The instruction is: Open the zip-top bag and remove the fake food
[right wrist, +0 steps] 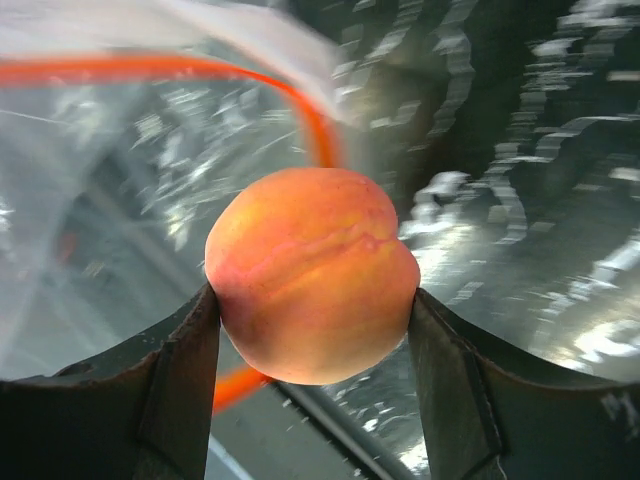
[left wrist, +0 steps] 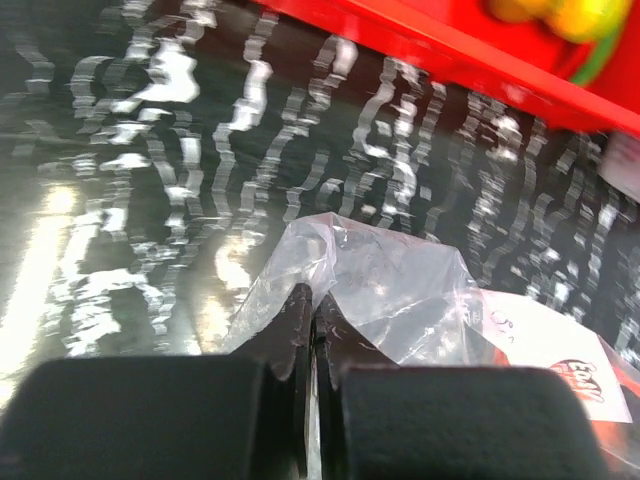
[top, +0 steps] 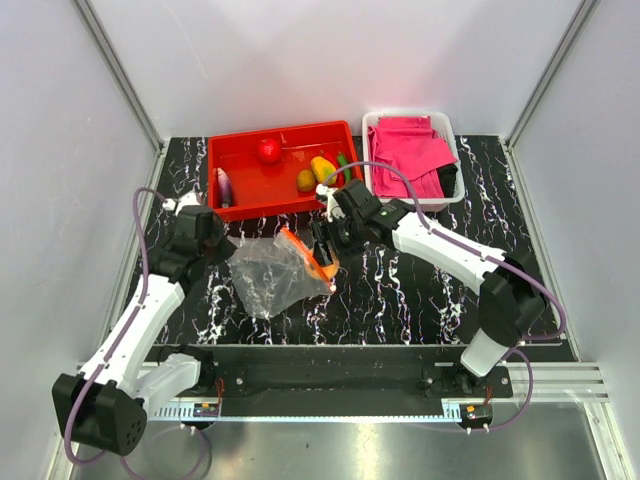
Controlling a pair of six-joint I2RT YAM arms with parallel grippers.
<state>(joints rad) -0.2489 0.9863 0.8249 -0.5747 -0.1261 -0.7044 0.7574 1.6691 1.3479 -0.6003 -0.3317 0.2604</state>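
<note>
The clear zip-top bag point(top: 268, 275) hangs crumpled from my left gripper above the black marbled table, its red-orange zip strip point(top: 308, 250) at its right end. My left gripper point(left wrist: 316, 320) is shut on a corner of the bag's plastic point(left wrist: 385, 290); in the top view it point(top: 222, 250) sits at the bag's left edge. My right gripper point(right wrist: 315, 315) is shut on an orange-yellow peach-like fake fruit point(right wrist: 312, 272), held just outside the bag's open mouth point(right wrist: 150, 150); in the top view it point(top: 325, 250) is at the zip end. A red fruit point(top: 268, 150), purple eggplant point(top: 224, 187), brown kiwi point(top: 305, 181), yellow mango point(top: 323, 169) and green chili point(top: 343, 163) lie in the red tray.
The red tray point(top: 240, 150) stands at the back centre of the table. A white basket point(top: 448, 135) with pink cloths point(top: 412, 150) stands to its right. The table's front edge meets a metal rail point(top: 330, 385) by the arm bases.
</note>
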